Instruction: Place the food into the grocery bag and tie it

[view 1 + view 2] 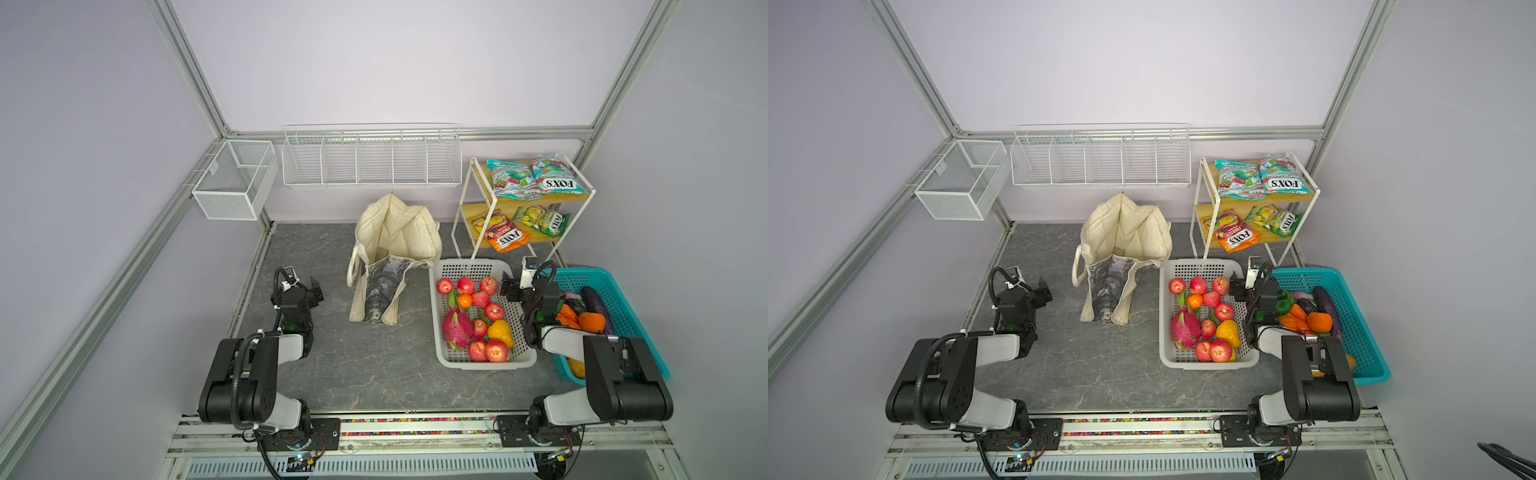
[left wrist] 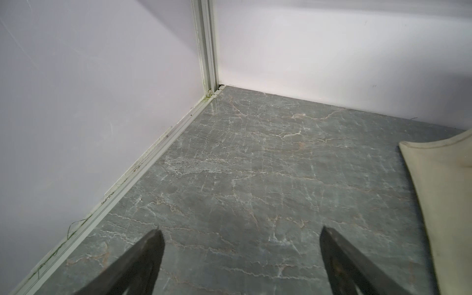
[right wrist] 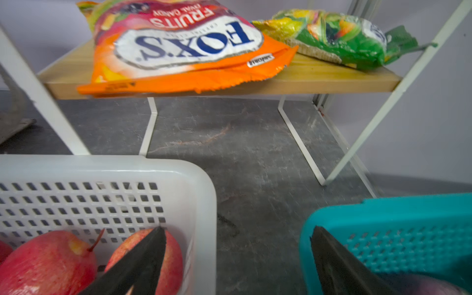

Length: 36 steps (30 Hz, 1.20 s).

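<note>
The cream grocery bag [image 1: 395, 237] [image 1: 1125, 232] stands open at the back middle, its printed panel facing forward; its edge [image 2: 447, 191] shows in the left wrist view. Red apples [image 1: 482, 299], a pink dragon fruit [image 1: 457, 328] and a yellow fruit [image 1: 500, 332] lie in the white basket [image 1: 440, 340]. A teal-and-red FOX'S packet [image 1: 536, 176] rests on the rack's top shelf. My left gripper [image 1: 315, 291] [image 2: 240, 232] hangs open over bare table, left of the bag. My right gripper [image 1: 510, 289] [image 3: 237, 229] is open and empty, straddling the gap between both baskets, one finger beside an apple [image 3: 173, 255].
A teal basket [image 1: 623, 291] [image 3: 383, 217] with eggplants and orange vegetables sits at the right. The white rack [image 1: 465, 216] holds an orange packet [image 3: 178, 46] and a green packet [image 3: 344, 35] on its lower shelf. Wire baskets [image 1: 370, 158] hang on the back wall.
</note>
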Each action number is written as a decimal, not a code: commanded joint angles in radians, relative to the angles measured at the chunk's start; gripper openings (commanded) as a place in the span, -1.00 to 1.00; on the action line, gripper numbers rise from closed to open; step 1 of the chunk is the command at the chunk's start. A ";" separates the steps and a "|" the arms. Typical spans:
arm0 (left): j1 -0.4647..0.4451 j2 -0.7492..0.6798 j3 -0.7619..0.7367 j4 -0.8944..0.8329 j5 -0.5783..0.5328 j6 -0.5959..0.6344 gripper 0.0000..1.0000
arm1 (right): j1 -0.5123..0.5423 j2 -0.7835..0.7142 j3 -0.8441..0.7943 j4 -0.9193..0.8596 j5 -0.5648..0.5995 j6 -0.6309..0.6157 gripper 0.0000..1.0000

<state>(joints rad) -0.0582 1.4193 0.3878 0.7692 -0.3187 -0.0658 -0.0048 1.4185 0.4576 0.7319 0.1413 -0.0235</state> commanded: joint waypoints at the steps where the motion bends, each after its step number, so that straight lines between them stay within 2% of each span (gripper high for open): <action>1: -0.008 -0.124 0.047 -0.128 -0.017 0.028 0.90 | 0.000 -0.095 0.025 -0.187 0.073 0.049 0.81; 3: -0.014 -0.191 0.056 -0.184 -0.033 0.038 0.88 | 0.000 -0.153 0.047 -0.270 0.087 0.112 0.80; 8: -0.059 -0.349 0.131 -0.449 -0.089 0.004 0.83 | 0.007 -0.251 0.139 -0.504 0.077 0.317 0.81; 10: -0.067 -0.411 0.170 -0.581 -0.095 -0.055 0.82 | 0.034 -0.271 0.194 -0.614 0.096 0.363 0.83; 14: -0.075 -0.497 0.261 -0.837 -0.061 -0.176 0.74 | 0.089 -0.313 0.266 -0.721 0.111 0.417 0.88; 16: -0.075 -0.510 0.335 -1.006 -0.080 -0.278 0.61 | 0.111 -0.335 0.302 -0.775 0.108 0.446 0.91; 18: -0.076 -0.478 0.438 -1.204 -0.092 -0.381 0.45 | 0.133 -0.353 0.336 -0.832 0.093 0.477 0.93; 21: -0.076 -0.396 0.565 -1.395 0.003 -0.427 0.32 | 0.174 -0.357 0.402 -0.933 0.050 0.548 0.97; 24: -0.097 -0.354 0.657 -1.466 0.072 -0.453 0.32 | 0.204 -0.343 0.472 -1.020 -0.002 0.643 1.00; 26: -0.124 -0.341 0.715 -1.470 0.096 -0.464 0.34 | 0.262 -0.322 0.518 -1.066 -0.037 0.731 0.97; 29: -0.174 -0.274 0.840 -1.502 0.107 -0.456 0.43 | 0.327 -0.263 0.596 -1.115 -0.088 0.803 0.97; 33: -0.258 -0.132 1.054 -1.599 0.097 -0.405 0.56 | 0.416 -0.177 0.694 -1.131 -0.141 0.833 0.98; 36: -0.293 -0.038 1.190 -1.648 0.117 -0.391 0.88 | 0.475 -0.126 0.750 -1.124 -0.142 0.859 0.98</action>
<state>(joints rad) -0.3294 1.3243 1.4921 -0.7685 -0.2230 -0.4664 0.4335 1.2663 1.1618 -0.3576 0.0357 0.7650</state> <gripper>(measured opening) 0.912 0.989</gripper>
